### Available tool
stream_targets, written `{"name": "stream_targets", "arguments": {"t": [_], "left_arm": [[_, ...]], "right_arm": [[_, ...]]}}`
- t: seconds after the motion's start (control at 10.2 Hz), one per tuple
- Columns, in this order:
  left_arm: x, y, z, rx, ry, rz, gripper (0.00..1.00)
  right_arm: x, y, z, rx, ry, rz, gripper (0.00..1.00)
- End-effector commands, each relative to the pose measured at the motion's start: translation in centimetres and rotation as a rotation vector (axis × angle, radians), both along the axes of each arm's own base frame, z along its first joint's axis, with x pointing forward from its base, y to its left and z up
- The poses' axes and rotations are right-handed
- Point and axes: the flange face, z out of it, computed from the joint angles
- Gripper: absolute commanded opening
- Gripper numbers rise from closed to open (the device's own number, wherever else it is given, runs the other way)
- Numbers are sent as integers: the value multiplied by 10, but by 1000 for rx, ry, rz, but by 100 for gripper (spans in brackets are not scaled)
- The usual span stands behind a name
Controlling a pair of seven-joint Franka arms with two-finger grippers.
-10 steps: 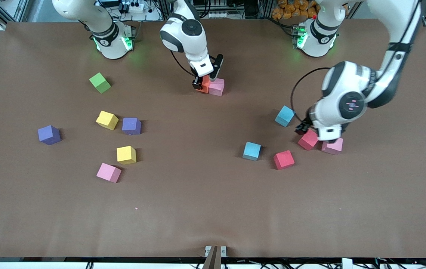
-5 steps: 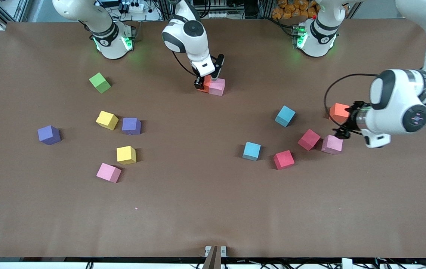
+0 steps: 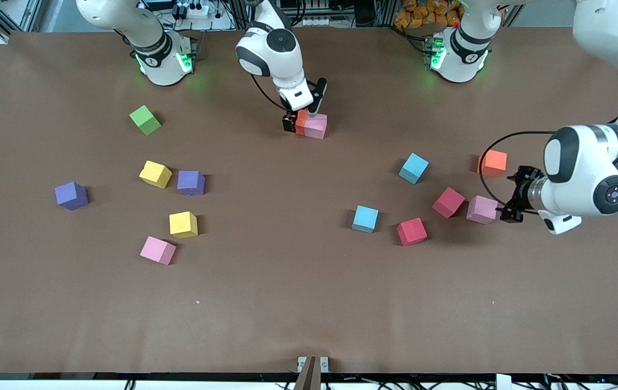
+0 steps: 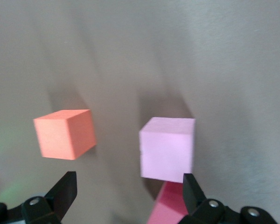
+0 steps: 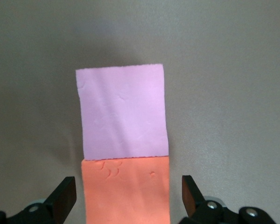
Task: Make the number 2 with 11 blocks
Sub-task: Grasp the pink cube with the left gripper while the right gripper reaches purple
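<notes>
The right gripper (image 3: 302, 115) is standing with its jaws spread wide on either side of an orange block (image 5: 126, 190), its fingers (image 5: 61, 198) apparently clear of the block's faces, though in the front view it is hard to tell. That orange block (image 3: 300, 122) is sitting flush against a pink block (image 3: 315, 126) on the table (image 3: 287, 303), the pair lying near the right arm's base. The right arm is reaching down steeply, wrist bent over the pair.

The left gripper (image 3: 509, 197) is hanging low with jaws wide apart and nothing between them, just beside another pink block (image 3: 482, 209), which lies on its side toward the left arm's end of the table. The left arm is folding down from above, forearm almost level. Near that pink block, a second orange block (image 3: 493, 163) is resting farther from the front camera, and a red block (image 3: 448, 202) is lying beside it.
</notes>
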Motion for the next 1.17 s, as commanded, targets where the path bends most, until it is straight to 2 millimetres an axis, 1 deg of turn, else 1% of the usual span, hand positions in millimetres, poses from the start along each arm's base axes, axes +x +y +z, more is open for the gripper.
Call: {"name": "stream_targets", "arguments": {"t": [0.0, 0.1, 0.2, 0.29, 0.39, 0.49, 0.59, 0.68, 0.78, 0.88, 0.98, 1.08], "left_arm": [[13, -10, -2, 25, -55, 76, 100], [14, -12, -10, 33, -54, 83, 100], [14, -14, -16, 37, -51, 83, 100], [13, -12, -20, 40, -53, 85, 100], [11, -12, -27, 42, -42, 83, 100], [11, -13, -30, 42, -41, 86, 100], [13, -13, -29, 42, -57, 85, 100], [13, -13, -36, 45, -58, 83, 100], [13, -14, -40, 46, -58, 79, 100], [15, -18, -43, 45, -67, 71, 100], [15, -18, -47, 45, -67, 71, 100], [13, -18, -55, 47, -58, 72, 100]], "right_arm": [[-3, -3, 42, -13, 11, -15, 100], [1, -6, 58, -19, 16, -25, 100], [8, -11, 74, -25, 21, -43, 100], [28, -21, 90, -34, 33, -103, 100], [54, -30, 108, -50, 51, -198, 100], [88, -42, 124, -79, 74, -287, 100], [127, -63, 135, -82, 81, -362, 100], [163, -94, 137, -68, 77, -445, 100], [197, -130, 130, -64, 81, -539, 100], [226, -166, 118, -61, 85, -630, 100], [252, -207, 105, -57, 103, -729, 100], [263, -230, 93, -58, 132, -791, 100]]}}
